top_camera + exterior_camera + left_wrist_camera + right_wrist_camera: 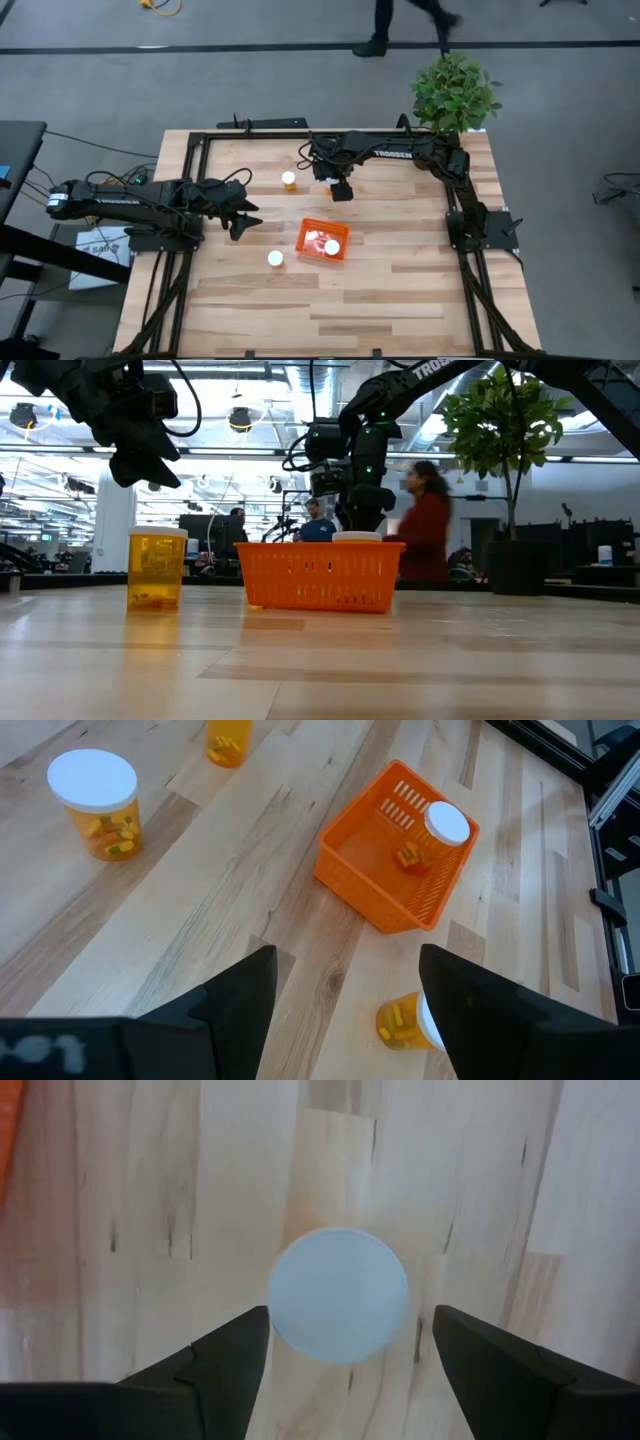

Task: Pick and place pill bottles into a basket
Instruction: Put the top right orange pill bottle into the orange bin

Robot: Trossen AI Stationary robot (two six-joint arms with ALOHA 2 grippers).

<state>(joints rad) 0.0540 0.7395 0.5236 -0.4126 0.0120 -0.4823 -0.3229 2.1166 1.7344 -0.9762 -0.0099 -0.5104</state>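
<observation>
Right wrist view: right gripper (345, 1350) poised over a pill bottle (338, 1295).
Its fingers gape wide, empty, straddling the white cap near the bench's far edge; descend centred, then carry to the basket (304, 244).

The word "TROSSEN" is printed in white letters on the right arm (395, 152), seen from above. In the low view a few white letters, perhaps "TR", show on the same arm (425, 370) at the top edge. No other words or numbers can be read.
</observation>
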